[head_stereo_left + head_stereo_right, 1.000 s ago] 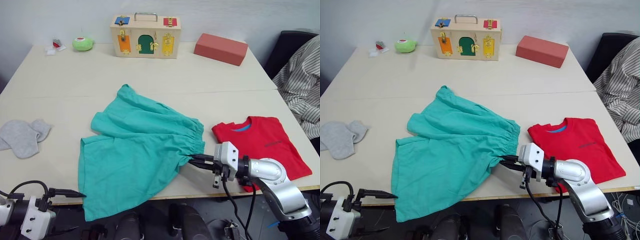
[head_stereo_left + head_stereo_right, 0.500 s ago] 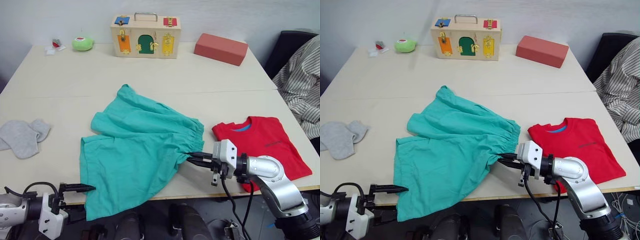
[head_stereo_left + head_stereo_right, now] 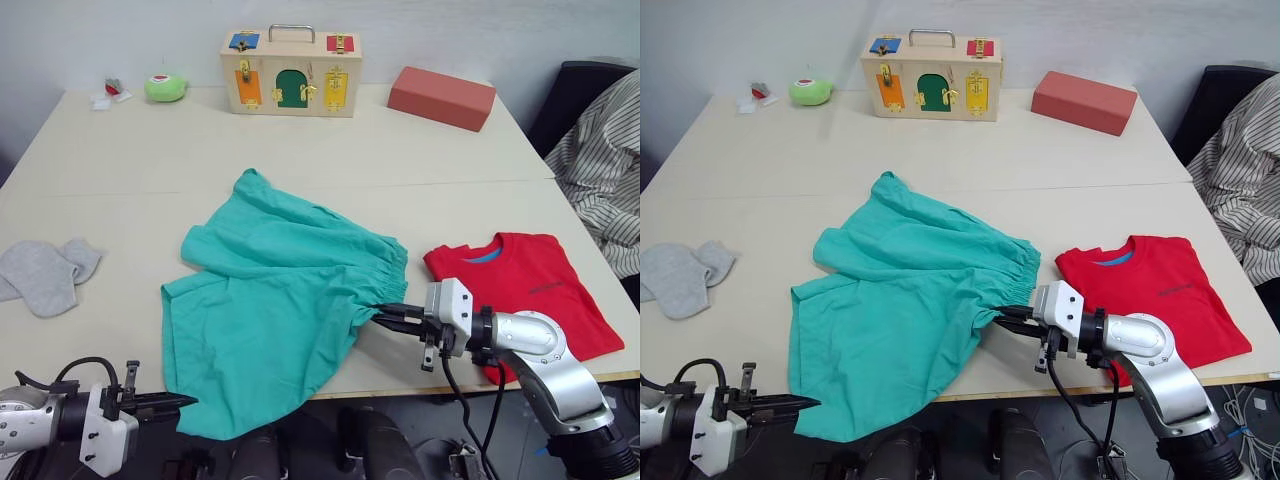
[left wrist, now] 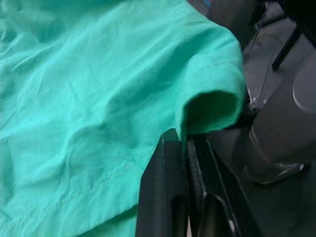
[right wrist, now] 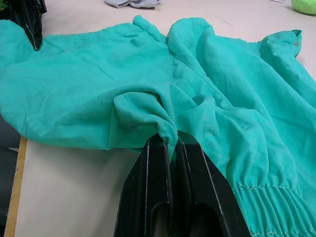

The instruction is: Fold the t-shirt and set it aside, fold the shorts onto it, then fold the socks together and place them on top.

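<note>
The shorts (image 3: 280, 300) lie spread across the near half of the surface (image 3: 300, 150), one leg hem hanging over the front edge. The left gripper (image 3: 180, 402) is pinched on that hanging hem corner, the right gripper (image 3: 385, 315) is clamped on a bunch of cloth at the near end of the elastic waistband. The t-shirt (image 3: 525, 290) already lies folded at the robot's right, just beside the waistband; the socks (image 3: 45, 272) wait well apart at the left.

The step in hand looks like folding the shorts. To do it well, both grippers should probably lift together, keep the near edge taut between them, and carry it over to the far edge so the legs stack evenly. The right gripper's bunched hold could leave a crease at the waist.

The t-shirt's small dark chest mark is too small to read.
</note>
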Motion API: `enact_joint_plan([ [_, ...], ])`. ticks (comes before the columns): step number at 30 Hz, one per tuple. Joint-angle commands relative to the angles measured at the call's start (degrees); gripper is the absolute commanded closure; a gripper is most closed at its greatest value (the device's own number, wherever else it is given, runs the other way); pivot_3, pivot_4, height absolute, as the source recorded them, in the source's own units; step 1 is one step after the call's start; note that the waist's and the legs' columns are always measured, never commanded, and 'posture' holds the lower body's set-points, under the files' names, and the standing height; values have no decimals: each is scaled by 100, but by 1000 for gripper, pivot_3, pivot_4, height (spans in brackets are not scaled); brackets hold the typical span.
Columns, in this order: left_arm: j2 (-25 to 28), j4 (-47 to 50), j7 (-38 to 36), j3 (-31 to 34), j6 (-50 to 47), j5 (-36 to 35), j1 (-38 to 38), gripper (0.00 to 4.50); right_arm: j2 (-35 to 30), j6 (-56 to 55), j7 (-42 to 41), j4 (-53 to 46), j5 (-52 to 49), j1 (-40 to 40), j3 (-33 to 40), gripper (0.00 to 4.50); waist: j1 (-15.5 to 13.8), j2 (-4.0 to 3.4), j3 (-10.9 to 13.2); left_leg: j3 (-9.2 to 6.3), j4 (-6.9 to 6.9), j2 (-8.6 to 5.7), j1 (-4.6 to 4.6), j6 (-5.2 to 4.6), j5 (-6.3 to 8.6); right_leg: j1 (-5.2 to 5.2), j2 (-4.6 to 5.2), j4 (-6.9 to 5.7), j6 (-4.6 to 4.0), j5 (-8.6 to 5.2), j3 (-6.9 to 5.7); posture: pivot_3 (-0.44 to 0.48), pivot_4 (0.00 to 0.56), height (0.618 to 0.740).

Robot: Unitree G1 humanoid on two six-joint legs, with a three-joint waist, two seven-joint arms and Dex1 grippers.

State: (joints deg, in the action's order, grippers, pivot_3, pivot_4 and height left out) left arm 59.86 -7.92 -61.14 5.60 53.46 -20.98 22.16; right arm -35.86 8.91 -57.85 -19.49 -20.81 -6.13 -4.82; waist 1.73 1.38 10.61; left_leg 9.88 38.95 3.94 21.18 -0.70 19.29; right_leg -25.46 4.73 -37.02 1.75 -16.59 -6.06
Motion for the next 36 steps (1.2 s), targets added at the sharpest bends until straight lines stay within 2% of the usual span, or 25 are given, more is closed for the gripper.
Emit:
enact_joint_plan([
  [1,233,556,-181,330,-1547,-1181,334,4475,15,7,-14,-66,-71,26,-13,4500,0,0,0,0,0,1,1,1,-1,0,-1,0,0,0,0,0,150,740],
  [4,221,910,-290,685,-2778,-1902,558,4475,-9,39,8,-103,-115,70,73,4500,-5,-4,2,0,0,2,-1,4,-2,0,-7,-1,0,0,1,0,150,740],
  [6,236,852,-551,927,-3330,-2108,626,4475,-27,36,30,-162,-163,143,164,4500,-5,-4,2,-1,1,3,-1,7,-4,0,-11,-1,0,0,1,0,150,740],
  [10,221,964,-684,1319,-4273,-2323,289,4475,-79,104,51,-351,-316,287,321,4500,-11,-4,2,-1,0,4,0,28,-13,-1,-18,1,-2,-2,0,0,150,740],
  [18,299,421,-599,1419,-6156,-2585,-2198,4475,-241,1255,429,-980,-1434,197,1021,4500,-40,-1,1,-7,1,3,2,37,-22,2,-16,-1,-5,3,2,0,150,740],
  [24,-35,-875,-726,867,-6671,-2011,-4470,4475,-298,2050,894,-1032,-2197,-233,1448,4500,-17,0,4,2,-2,0,4,64,-32,-7,-29,-8,-7,-1,4,0,150,740],
  [27,-521,-1946,-655,381,-6366,-1278,-5781,4475,-286,2254,1140,-747,-2180,-642,1468,4500,-30,1,3,7,1,-11,0,63,-33,-4,-31,-11,-6,-1,4,0,150,740],
  [29,-733,-2488,-673,220,-6182,-903,-6301,4475,-245,2406,1290,-630,-2224,-798,1481,4500,-34,5,3,8,6,-21,4,59,-37,-5,-55,-14,-3,1,0,0,150,740],
  [32,-1313,-3729,-263,-160,-5692,-116,-7422,4475,-143,2567,1725,-123,-1887,-1155,1355,4500,-35,15,2,9,11,-20,5,57,-38,-5,-47,-15,-2,2,8,0,150,740],
  [36,-1791,-4927,120,-287,-5132,503,-8270,4475,49,2439,2148,422,-1382,-1496,1228,4500,-24,24,5,13,18,-23,14,46,-45,-8,-49,-15,8,7,7,0,150,740],
])
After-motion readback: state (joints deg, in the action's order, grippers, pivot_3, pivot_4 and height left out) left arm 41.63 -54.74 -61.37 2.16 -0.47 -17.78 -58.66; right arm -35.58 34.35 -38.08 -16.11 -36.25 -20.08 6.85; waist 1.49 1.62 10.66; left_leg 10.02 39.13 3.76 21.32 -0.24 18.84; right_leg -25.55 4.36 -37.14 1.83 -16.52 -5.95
